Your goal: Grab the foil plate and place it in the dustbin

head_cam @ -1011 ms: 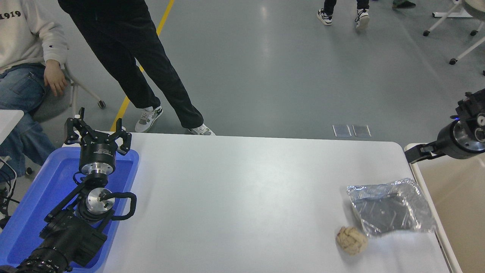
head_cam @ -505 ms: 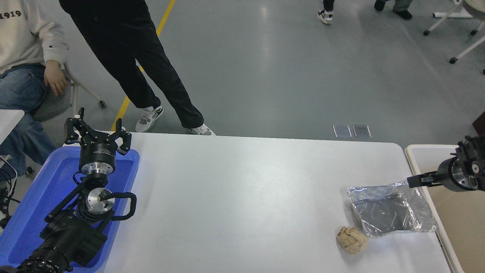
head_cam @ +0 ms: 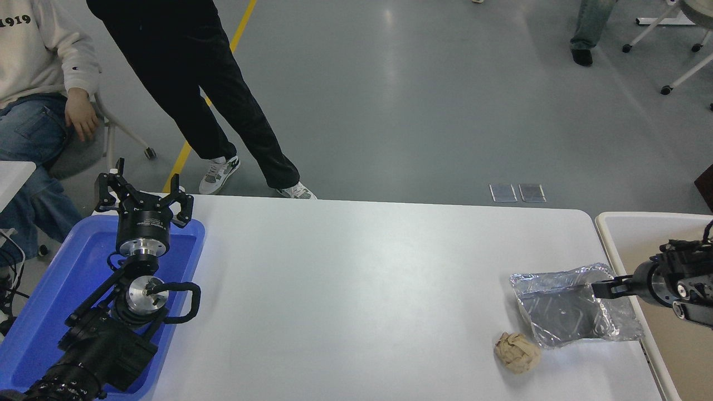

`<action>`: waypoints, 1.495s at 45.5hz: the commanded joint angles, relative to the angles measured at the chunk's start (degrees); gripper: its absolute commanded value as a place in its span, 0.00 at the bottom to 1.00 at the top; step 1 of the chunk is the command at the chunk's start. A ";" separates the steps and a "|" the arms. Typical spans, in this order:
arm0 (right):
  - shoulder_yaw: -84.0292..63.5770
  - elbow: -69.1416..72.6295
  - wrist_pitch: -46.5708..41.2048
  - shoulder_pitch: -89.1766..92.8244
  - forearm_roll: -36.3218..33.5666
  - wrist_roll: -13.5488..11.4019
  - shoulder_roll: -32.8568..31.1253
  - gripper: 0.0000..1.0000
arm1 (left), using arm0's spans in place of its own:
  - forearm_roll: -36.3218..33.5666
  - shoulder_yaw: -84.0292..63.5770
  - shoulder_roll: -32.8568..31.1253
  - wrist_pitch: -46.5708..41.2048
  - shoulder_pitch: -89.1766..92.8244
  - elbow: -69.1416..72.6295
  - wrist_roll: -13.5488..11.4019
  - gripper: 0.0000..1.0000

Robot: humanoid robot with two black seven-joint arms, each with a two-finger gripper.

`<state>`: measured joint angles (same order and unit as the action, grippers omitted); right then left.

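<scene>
Approach step. Foil plate point(head_cam: 562, 306) flat at tabletop point(head_cam: 356, 278) right edge, beside dustbin point(head_cam: 640, 234). Right tool point(head_cam: 601, 290) over plate's right rim, opening unclear. Next: clamp rim, lift, carry rightward.

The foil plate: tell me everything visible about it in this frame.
The foil plate is a shiny silver, rectangular tray of thin crinkled aluminium foil with rounded corners, a wide wrinkled rim and a shallow embossed bottom that reflects dark. It lies flat and empty on the white table near its right edge, beside the dustbin. A crumpled tan paper ball sits just off its near-left corner. The right claw reaches in over its right rim; whether it touches the foil cannot be told.
</scene>
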<state>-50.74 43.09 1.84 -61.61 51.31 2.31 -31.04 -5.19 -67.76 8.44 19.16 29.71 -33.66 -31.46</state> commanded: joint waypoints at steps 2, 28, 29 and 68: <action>-0.15 -3.62 1.06 3.33 -0.16 0.33 1.51 1.00 | -0.08 0.00 0.00 0.00 0.00 0.00 0.00 0.99; -0.32 -4.50 1.06 5.09 -0.16 0.50 2.04 0.65 | 0.00 0.00 0.00 0.00 0.00 0.00 0.00 0.99; -0.32 -4.50 1.14 5.09 -0.16 0.50 2.12 0.63 | 0.00 0.00 0.00 0.00 0.00 0.00 0.00 0.99; -0.41 -4.24 1.23 5.10 0.46 1.55 2.65 0.00 | 0.00 0.00 0.00 0.00 0.00 0.00 0.00 0.99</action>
<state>-51.26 38.76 2.95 -56.27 51.76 3.43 -28.10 -5.18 -67.76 8.44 19.16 29.71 -33.66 -31.46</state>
